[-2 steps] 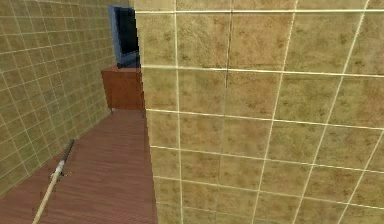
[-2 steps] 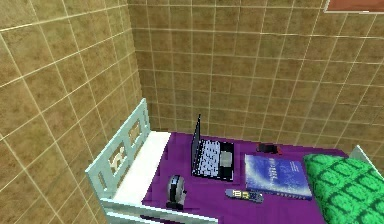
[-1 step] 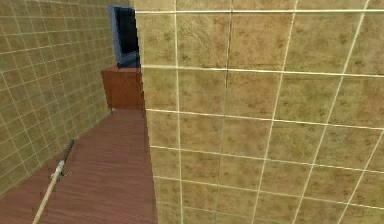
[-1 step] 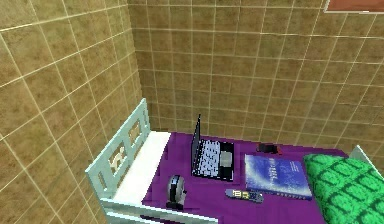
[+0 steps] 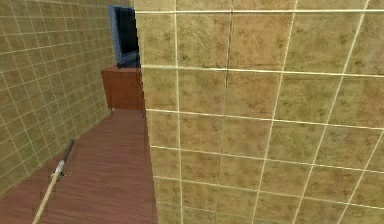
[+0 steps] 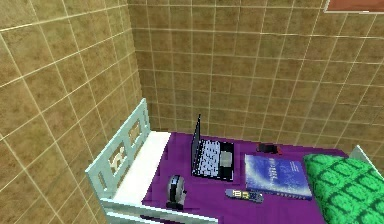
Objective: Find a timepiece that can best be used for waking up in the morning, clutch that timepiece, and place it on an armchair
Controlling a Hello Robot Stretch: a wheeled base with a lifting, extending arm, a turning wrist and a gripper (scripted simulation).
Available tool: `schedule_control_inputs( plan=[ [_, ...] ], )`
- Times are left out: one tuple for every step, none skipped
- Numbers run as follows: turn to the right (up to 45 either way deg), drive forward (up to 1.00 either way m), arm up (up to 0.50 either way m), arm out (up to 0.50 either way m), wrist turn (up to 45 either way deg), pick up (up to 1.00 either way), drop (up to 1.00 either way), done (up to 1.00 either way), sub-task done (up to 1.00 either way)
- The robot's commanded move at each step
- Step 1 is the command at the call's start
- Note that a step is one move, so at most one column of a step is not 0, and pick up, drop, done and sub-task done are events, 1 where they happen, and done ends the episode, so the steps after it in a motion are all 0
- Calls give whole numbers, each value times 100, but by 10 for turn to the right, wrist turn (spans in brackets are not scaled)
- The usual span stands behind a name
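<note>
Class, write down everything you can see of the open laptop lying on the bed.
The laptop is dark, thin and open. Its screen stands nearly upright, seen almost edge-on, at the left end of a flat base whose keyboard looks grey-blue. It seems to be plastic or metal. It rests on the bed's purple cover, toward the tiled far wall. A blue book lies close on its right; whether they touch cannot be told.
</note>
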Motion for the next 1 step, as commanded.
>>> schedule_control_inputs(
  plan=[
    [0,0,0,34,0,0,0,0,0]
  ],
)
